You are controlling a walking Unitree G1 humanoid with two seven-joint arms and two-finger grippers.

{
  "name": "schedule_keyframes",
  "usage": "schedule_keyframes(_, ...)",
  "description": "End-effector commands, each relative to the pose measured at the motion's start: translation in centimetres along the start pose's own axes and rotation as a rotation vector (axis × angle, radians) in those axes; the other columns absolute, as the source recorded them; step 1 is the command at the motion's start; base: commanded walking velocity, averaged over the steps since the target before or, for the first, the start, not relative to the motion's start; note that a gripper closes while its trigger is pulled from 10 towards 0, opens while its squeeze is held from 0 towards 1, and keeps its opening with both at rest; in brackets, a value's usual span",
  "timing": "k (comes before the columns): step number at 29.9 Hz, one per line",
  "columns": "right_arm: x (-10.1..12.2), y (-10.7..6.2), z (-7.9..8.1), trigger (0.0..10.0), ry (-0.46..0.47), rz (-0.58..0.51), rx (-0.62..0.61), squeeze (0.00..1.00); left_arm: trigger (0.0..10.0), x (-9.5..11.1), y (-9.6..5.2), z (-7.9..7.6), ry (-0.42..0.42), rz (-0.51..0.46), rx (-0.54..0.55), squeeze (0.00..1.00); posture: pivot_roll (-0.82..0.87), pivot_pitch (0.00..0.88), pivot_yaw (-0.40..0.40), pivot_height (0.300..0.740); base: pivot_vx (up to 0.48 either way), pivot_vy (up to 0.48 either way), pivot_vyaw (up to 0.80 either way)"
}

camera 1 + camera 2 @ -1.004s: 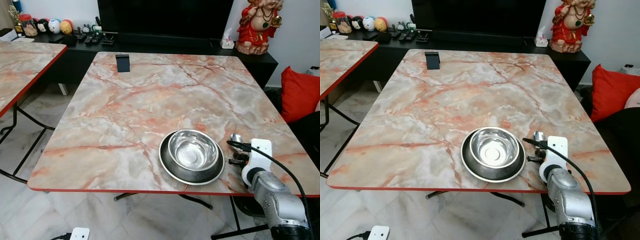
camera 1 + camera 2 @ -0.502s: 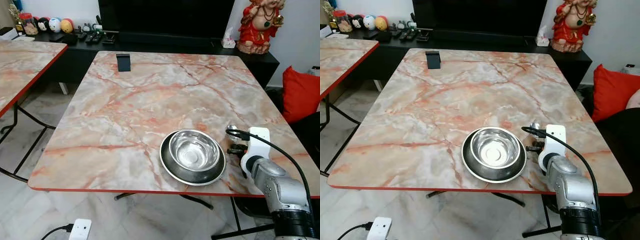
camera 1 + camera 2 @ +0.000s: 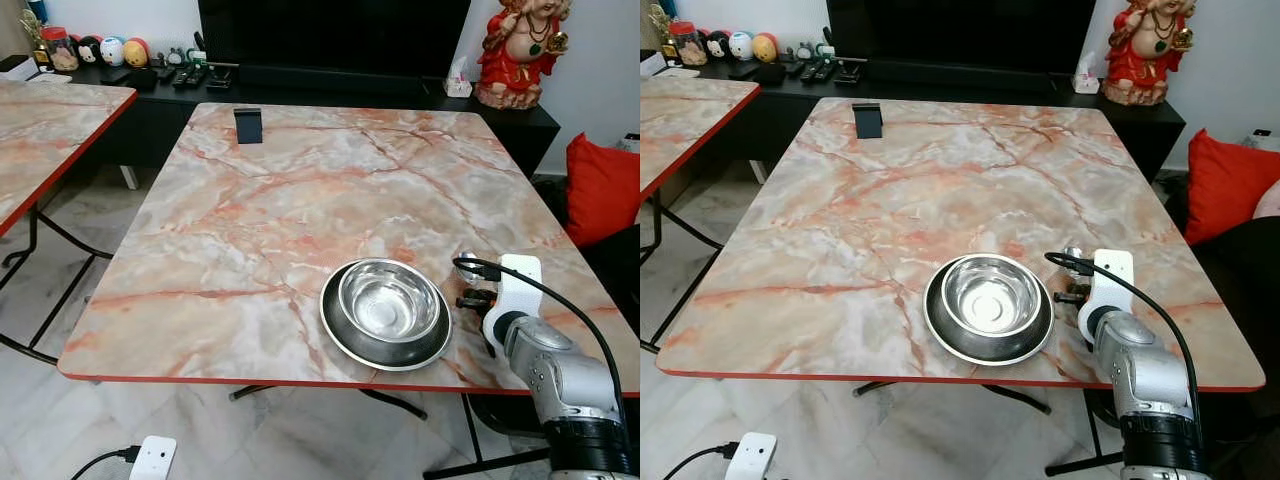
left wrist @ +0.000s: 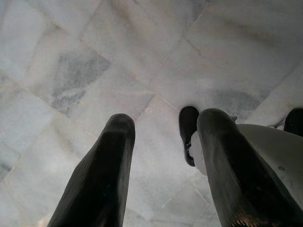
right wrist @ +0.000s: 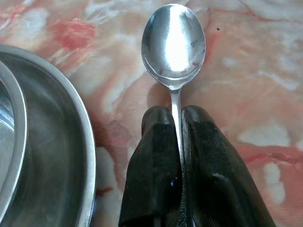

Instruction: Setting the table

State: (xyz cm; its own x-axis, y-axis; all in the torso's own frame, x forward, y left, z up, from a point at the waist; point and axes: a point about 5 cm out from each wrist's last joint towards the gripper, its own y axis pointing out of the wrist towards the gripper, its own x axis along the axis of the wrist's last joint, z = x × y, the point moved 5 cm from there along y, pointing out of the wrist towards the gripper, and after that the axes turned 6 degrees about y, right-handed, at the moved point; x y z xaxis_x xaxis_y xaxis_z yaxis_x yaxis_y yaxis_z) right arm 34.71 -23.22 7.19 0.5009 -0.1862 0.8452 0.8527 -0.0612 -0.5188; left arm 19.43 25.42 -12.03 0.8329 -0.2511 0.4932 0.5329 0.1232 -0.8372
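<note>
The step in hand looks like laying the spoon (image 5: 174, 45) beside the steel bowl (image 3: 388, 300), which sits in a steel plate (image 3: 345, 340) near the tabletop's (image 3: 250, 230) near right edge. The right gripper (image 5: 176, 124) is clenched on the spoon's handle, just right of the plate. Next it should lower, release, then withdraw. The left gripper (image 4: 161, 142) hangs idle, fingers apart, over the floor.

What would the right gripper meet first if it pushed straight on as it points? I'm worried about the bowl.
Probably the tabletop: the right gripper, shut on the spoon, points past the bowl over bare table.
</note>
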Motion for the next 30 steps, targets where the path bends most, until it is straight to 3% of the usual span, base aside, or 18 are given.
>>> schedule_keyframes(1, 0.2, -0.1, -0.2, 10.0, 0.015, -0.025, 0.002, 0.00, 10.0, -0.2, 0.0, -0.6, -0.001, 0.016, -0.013, 0.00, -0.02, 0.000, -0.038, 0.728, 0.000, 0.000, 0.00)
schedule_keyframes(9, 0.2, 0.2, -0.8, 10.0, 0.010, -0.061, -0.019, 0.00, 10.0, -0.7, 0.0, -1.7, -0.002, 0.019, -0.026, 0.00, -0.02, 0.000, -0.040, 0.728, 0.000, 0.000, 0.00)
schedule_keyframes(30, -0.3, 1.2, -1.7, 10.0, 0.010, -0.078, -0.033, 0.00, 10.0, -0.8, 0.0, -1.7, 0.007, 0.028, -0.022, 0.00, -0.01, 0.000, -0.029, 0.728, 0.000, 0.000, 0.00)
